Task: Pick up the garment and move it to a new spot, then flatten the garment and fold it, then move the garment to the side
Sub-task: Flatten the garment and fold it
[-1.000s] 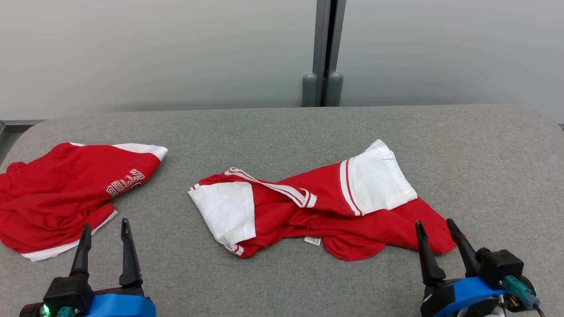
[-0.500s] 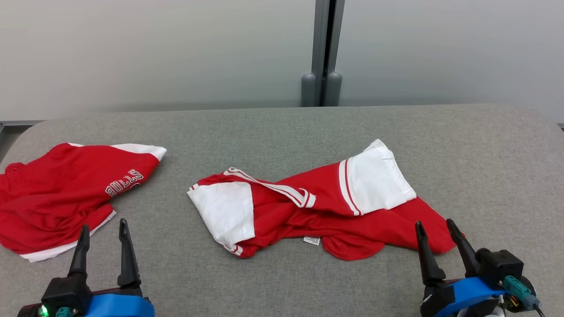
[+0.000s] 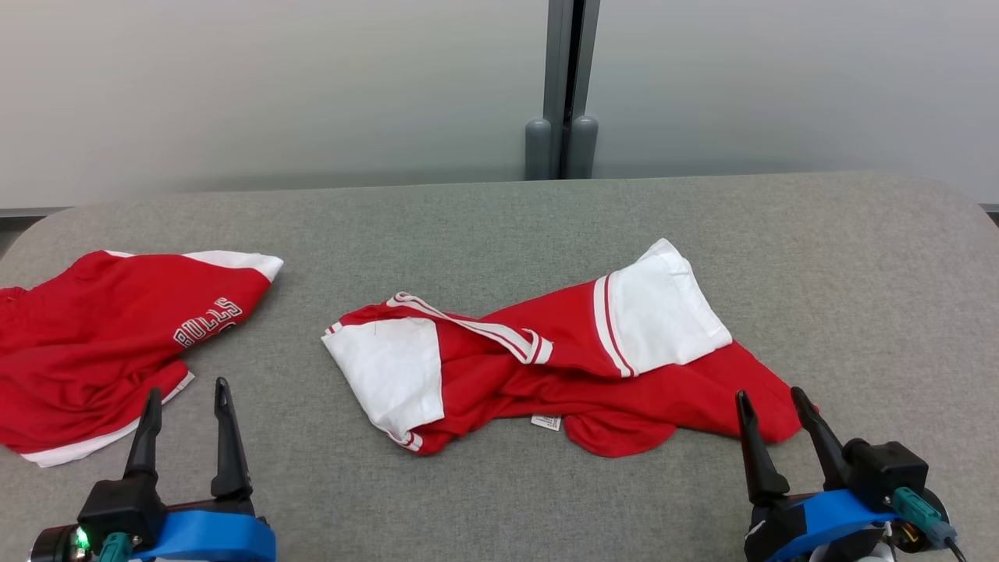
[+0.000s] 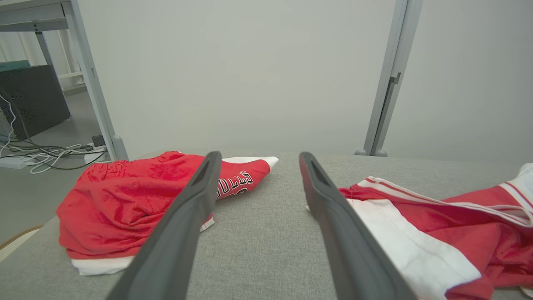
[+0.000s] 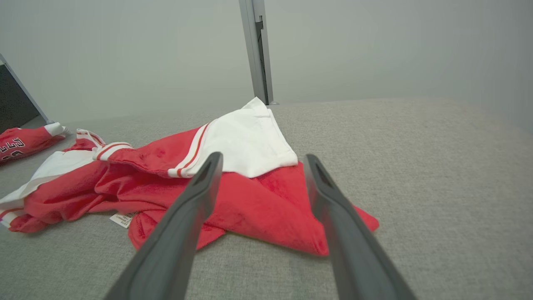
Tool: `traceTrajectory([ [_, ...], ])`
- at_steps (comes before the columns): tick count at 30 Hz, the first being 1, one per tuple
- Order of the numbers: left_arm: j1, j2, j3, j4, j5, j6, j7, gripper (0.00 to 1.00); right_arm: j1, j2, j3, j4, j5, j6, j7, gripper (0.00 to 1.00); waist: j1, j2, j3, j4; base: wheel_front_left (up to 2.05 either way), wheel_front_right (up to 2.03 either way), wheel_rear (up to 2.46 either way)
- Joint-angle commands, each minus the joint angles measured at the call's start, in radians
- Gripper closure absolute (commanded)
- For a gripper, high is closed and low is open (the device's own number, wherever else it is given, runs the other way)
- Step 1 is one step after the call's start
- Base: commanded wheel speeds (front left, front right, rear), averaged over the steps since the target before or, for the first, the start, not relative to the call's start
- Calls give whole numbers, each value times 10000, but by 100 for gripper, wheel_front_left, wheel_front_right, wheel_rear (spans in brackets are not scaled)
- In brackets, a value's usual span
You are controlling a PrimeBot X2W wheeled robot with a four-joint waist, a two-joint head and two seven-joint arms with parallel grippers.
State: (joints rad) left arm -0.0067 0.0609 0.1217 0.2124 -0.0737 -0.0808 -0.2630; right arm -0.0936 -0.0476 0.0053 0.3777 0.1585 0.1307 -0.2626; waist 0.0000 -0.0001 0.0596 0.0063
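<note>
Both spread wide, holding nothing: left gripper (image 3: 187, 386), right gripper (image 3: 769, 393) | garment (image 3: 546, 367) crumpled at centre of table (image 3: 468, 226), untouched | only view shifted (camera, not cloth) | pickup not begun.

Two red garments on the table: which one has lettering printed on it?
The left garment: white BULLS lettering shows on its red cloth. The middle garment has white sleeves and stripes but no visible lettering.

Head camera looks down; low wrist cameras, seemingly near, share the jersey (image 5: 158, 160).
</note>
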Motion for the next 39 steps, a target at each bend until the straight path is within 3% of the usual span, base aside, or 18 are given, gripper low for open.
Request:
traceTrajectory([
  [1, -184, 4, -8, 41, 60, -50, -26, 0, -54, -51, 6, 36, -14, 3, -34, 0, 0, 1, 12, -15, 0, 0, 0],
  [8, -1174, 218, -574, 598, 157, -255, -26, 0, -306, -51, 127, 29, -41, 1, -34, 0, 0, 1, 276, -240, 0, 0, 0],
  [16, -3346, 623, -1552, 2301, 231, -440, 59, 0, -675, -53, 124, 65, -30, 1, -34, 0, 0, 1, 915, -833, 0, 0, 0],
  [23, -5011, 1090, -2363, 4060, 38, -489, 954, 0, -934, -51, 205, -29, 133, 1, -34, 0, 0, 1, 1529, -1385, 0, 0, 0],
  [30, -5787, 1556, -3495, 5553, -422, -497, 1719, 0, -1130, -50, 145, -80, 282, 1, -34, 0, 0, 1, 1965, -1727, 0, 0, 0],
  [39, -6323, 1600, -4228, 6968, -1295, -498, 2304, 0, -1356, -50, 161, -117, 336, 1, -34, 0, 0, 1, 2287, -1906, 0, 0, 0],
])
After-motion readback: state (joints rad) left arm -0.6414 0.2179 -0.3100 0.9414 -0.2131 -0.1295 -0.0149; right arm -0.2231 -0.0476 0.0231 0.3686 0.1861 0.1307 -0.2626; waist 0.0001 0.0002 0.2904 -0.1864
